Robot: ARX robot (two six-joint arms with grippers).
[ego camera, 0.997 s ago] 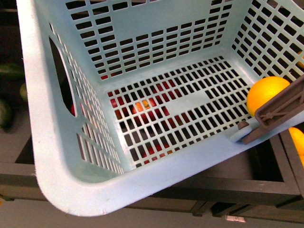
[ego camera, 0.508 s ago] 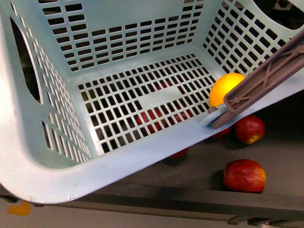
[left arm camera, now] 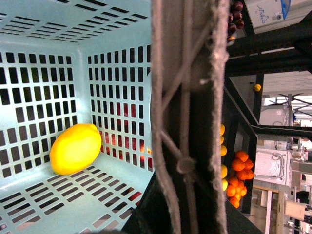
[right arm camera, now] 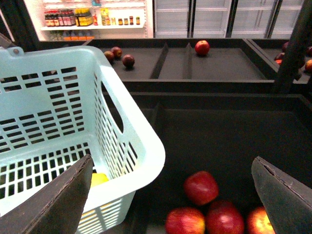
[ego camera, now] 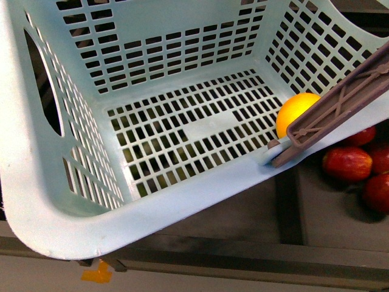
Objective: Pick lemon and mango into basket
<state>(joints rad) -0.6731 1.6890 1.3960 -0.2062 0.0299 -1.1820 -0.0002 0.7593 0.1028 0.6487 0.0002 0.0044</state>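
Observation:
The light teal basket (ego camera: 73, 225) fills the front view, hanging tilted over dark shelf bins. One yellow lemon (ego camera: 296, 111) lies inside it at the right corner, partly behind my left gripper's brown-grey finger (ego camera: 340, 106). In the left wrist view the lemon (left arm camera: 75, 148) rests on the slotted basket wall (left arm camera: 29, 195), and my left gripper is shut on the basket's rim, its fingers in plain view. My right gripper (right arm camera: 173, 195) is open and empty, beside the basket's corner (right arm camera: 146, 146) and above red apples (right arm camera: 200, 187). No mango shows.
Red apples (ego camera: 346, 163) lie in the dark bin to the basket's right. Dividers and a shelf rail (ego camera: 243, 258) run below. More apples (right arm camera: 202, 47) sit in far bins. Oranges (left arm camera: 239, 170) are stacked beyond my left gripper's fingers in the left wrist view.
The basket has swung from over one bin toward another. The lemon has settled in the right corner, and the apples beneath now show only at the right edge.

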